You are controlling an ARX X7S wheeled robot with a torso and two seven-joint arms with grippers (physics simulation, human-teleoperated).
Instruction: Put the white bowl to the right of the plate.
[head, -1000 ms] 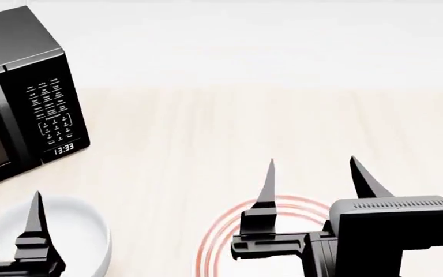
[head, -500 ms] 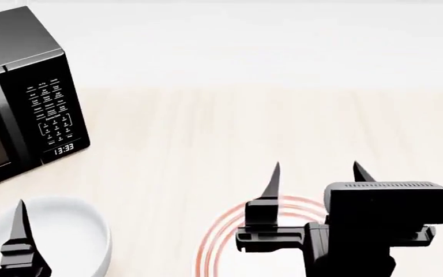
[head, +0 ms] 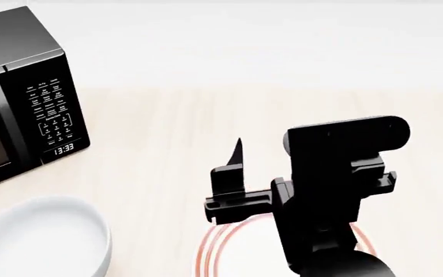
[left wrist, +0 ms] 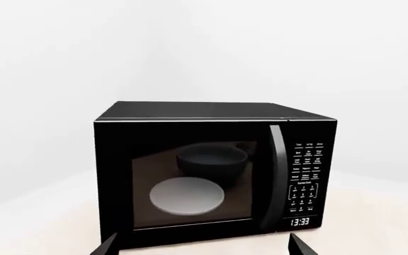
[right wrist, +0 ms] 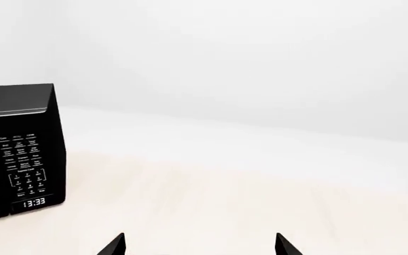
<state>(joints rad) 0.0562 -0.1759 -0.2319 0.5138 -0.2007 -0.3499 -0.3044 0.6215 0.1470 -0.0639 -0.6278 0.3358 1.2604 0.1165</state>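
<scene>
The white bowl (head: 43, 236) sits at the lower left of the head view, in front of the microwave. The plate (head: 208, 253) lies to the bowl's right; its left and right rims and much of its white middle show, only part is behind my right arm. One finger (head: 236, 158) of the right gripper points up above the plate, and the other is hidden by the wrist block. In the right wrist view, the right gripper (right wrist: 199, 247) is open and empty. The left gripper (left wrist: 202, 248) is open too, facing the microwave, and is out of the head view.
A black microwave (head: 21, 98) stands at the back left, door shut, clock reading 13:33. Its front fills the left wrist view (left wrist: 211, 175), with a pale dish (left wrist: 187, 195) behind the glass. The right wrist view catches its keypad side (right wrist: 23, 154). Light wooden tabletop (head: 206, 121) stretches behind the plate.
The right arm has lifted, and its gripper now stands higher above the plate. The left gripper has slid down and out of the head view, leaving the bowl uncovered.
</scene>
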